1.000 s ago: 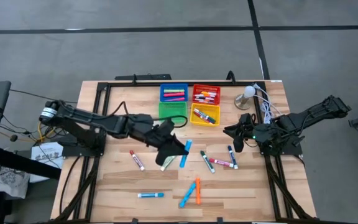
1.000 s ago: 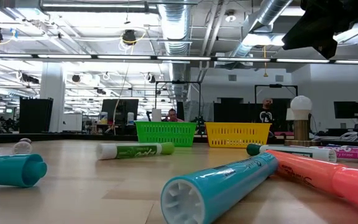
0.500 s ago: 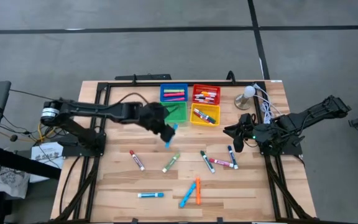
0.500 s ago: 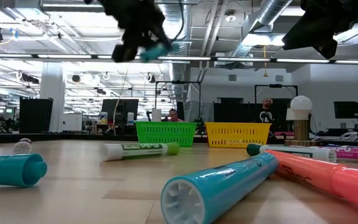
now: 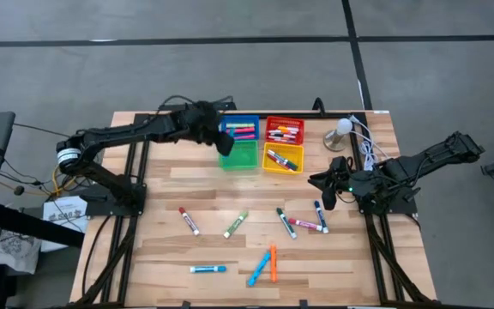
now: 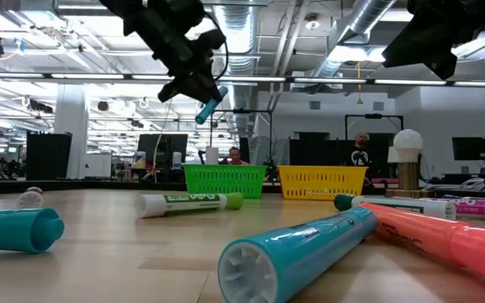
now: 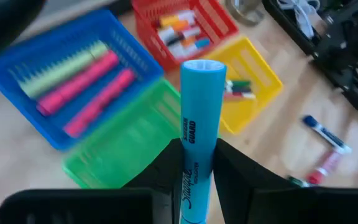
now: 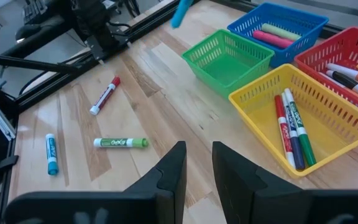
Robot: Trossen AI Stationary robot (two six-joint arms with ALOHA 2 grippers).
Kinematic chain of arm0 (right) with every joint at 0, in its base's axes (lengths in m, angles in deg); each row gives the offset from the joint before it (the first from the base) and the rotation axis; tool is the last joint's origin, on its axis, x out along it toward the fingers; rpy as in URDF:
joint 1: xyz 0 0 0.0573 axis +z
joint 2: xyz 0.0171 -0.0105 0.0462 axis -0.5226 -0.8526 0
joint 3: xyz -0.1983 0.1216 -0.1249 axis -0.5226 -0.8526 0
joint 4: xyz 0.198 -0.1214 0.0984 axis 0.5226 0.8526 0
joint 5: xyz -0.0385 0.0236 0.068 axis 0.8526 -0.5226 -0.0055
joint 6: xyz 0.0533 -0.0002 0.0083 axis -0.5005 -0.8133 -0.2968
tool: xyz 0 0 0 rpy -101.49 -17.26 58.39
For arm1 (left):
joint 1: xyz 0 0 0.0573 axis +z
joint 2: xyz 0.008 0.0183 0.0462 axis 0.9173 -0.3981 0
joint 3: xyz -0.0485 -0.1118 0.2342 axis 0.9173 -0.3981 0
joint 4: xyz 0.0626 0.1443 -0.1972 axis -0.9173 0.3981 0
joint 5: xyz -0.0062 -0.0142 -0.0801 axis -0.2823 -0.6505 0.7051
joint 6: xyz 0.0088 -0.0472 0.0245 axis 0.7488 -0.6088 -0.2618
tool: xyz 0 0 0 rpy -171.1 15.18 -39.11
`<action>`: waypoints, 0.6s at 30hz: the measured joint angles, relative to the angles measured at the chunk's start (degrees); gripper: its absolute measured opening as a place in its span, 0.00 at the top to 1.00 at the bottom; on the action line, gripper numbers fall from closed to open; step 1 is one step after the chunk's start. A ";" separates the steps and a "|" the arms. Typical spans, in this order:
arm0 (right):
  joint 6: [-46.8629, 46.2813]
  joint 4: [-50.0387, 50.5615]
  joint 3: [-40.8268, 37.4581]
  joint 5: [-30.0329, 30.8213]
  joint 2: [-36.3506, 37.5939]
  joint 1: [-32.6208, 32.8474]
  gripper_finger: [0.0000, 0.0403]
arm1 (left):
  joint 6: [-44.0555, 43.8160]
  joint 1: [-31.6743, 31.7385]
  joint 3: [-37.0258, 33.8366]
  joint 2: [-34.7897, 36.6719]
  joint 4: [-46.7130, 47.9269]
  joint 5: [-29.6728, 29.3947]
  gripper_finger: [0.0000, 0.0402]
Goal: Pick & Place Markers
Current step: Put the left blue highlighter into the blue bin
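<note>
Your left tool [image 7: 194, 168] is clamped on a light blue marker [image 7: 199, 118], carried above the bins at the far side of the surface [image 5: 161, 257]; in the low view the marker hangs tilted, its free end pointing down and toward the green bin [image 6: 224, 180]. From the left wrist view its long axis runs straight out between the fingers, the flat end leading, over the seam between the green bin and the yellow bin [image 7: 253, 87]. The blue bin [image 5: 239, 128] holds pink and yellow-green markers, the red bin [image 5: 284, 130] several with orange, red and pink caps, the yellow bin a few with red, green and dark caps, and the green bin looks empty in the right wrist view. Half a second ago you had this marker higher and nearer the middle of the surface; it now sits beside the blue bin's near edge. Your right tool [image 8: 197, 165] waits at the right side, fingers narrow with nothing between them. Other markers lie scattered flat on the near half, among them a green-capped one [image 5: 236, 223].
</note>
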 joint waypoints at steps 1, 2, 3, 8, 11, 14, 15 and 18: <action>0.00 0.00 0.00 0.00 0.01 0.00 0.83 | 1.56 0.96 0.00 0.00 -0.76 0.02 0.83; -0.01 0.00 0.00 0.00 0.01 0.00 0.83 | 3.05 1.80 0.00 0.02 -1.72 0.02 0.83; -0.02 0.00 0.00 0.00 0.01 0.00 0.83 | 4.62 2.55 0.00 0.02 -2.70 0.00 0.83; -0.02 0.00 0.00 -0.01 0.00 0.00 0.83 | 11.14 5.20 1.09 -1.02 -6.30 -0.16 0.83; -0.06 0.00 0.00 -0.07 0.01 0.00 0.83 | 15.66 6.05 3.87 -3.19 -6.83 -0.86 0.83; -0.41 0.00 0.00 -0.15 0.00 0.00 0.83 | 19.75 6.75 7.47 -6.30 -6.96 -0.86 0.83; -0.42 0.00 0.00 -0.15 0.00 0.00 0.83 | 21.16 7.00 8.54 -7.32 -6.90 -0.86 0.83; -0.44 0.00 0.00 -0.22 0.00 0.00 0.83 | 25.55 7.85 12.22 -10.96 -6.29 -0.87 0.83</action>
